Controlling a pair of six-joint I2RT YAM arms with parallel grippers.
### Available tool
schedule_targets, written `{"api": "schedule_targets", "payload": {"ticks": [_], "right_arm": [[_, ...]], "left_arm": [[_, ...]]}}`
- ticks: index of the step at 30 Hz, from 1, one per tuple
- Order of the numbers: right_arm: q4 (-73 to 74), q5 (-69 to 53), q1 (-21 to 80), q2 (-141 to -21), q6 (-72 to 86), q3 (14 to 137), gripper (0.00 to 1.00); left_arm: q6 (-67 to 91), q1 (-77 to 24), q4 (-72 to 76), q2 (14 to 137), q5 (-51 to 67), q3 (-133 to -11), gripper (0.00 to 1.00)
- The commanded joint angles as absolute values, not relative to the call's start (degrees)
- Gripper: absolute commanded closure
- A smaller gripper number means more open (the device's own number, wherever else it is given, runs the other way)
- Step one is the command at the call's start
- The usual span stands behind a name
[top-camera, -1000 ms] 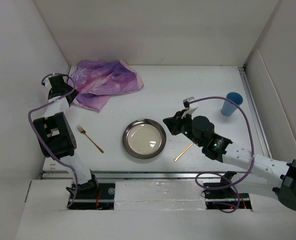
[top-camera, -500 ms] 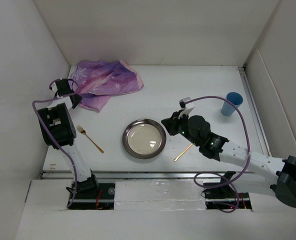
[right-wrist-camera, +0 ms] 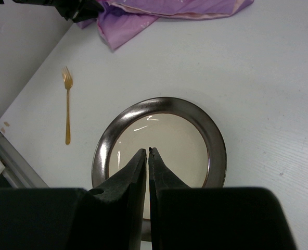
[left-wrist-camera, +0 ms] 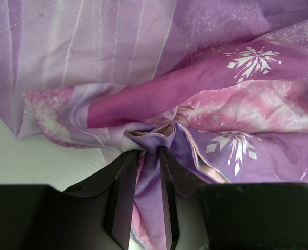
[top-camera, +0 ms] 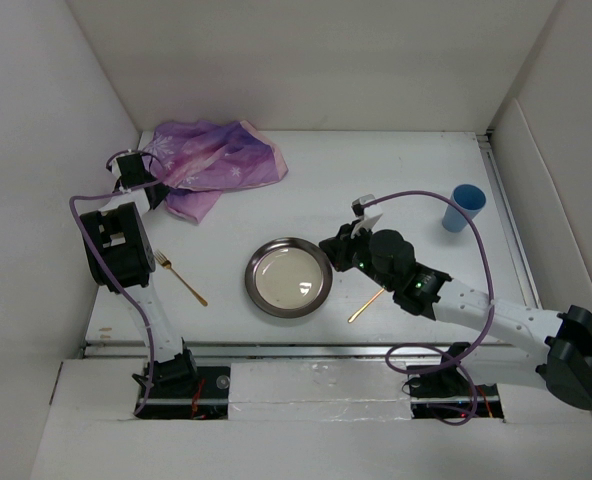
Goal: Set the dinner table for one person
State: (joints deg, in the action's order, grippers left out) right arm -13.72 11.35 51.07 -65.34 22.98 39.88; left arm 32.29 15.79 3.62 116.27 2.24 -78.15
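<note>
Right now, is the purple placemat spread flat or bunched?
Bunched. The placemat lies crumpled in overlapping folds at the far left of the table, with the left gripper part open around one fold.

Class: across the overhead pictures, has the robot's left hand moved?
Yes: left hand moved right, toward the crumpled purple snowflake cloth; gold metal fork unmoved.

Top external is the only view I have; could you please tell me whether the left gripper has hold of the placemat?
Observer: Not yet. In the left wrist view the left gripper is part open around a raised fold of the placemat.
Operator: Thank you. Is the right gripper carrying anything?
Observer: No. In the right wrist view the right gripper is shut with nothing between its jaws, aimed at the plate.
</note>
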Motion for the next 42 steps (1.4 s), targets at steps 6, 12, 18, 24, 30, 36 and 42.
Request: {"api": "schedule_targets", "payload": {"ticks": [6, 12, 18, 24, 30, 36, 42], "right_arm": [[-14.59, 11.43, 51.42, -66.97, 22.06, 43.68, 0.89], [-14.51, 11.16, 51.42, -66.71, 22.06, 43.42, 0.89], [-14.24, 11.43, 51.42, -66.01, 21.97, 43.42, 0.89], [-14.15, 11.17, 51.42, -66.01, 21.88, 43.51, 0.89], [-13.80, 11.07, 51.42, -66.53, 21.80, 43.86, 0.89], [-13.80, 12.30, 51.42, -66.45, 21.80, 43.68, 0.89], [-14.06, 13.88, 51.42, -67.06, 22.06, 43.68, 0.89]], "left_arm": [[30.06, 15.64, 2.37, 111.10, -2.02, -77.79, 0.67], [29.88, 15.64, 2.72, 107.49, -3.43, -76.82, 0.68], [30.59, 15.64, 2.37, 110.47, -2.29, -78.31, 0.73], [30.59, 15.64, 2.20, 113.55, -1.15, -80.42, 0.74], [29.71, 14.51, 1.76, 115.22, -0.70, -82.79, 0.78], [29.62, 14.50, 1.67, 116.98, -0.44, -83.06, 1.00], [29.80, 9.07, 3.69, 112.17, 4.04, -83.05, 1.00]]}}
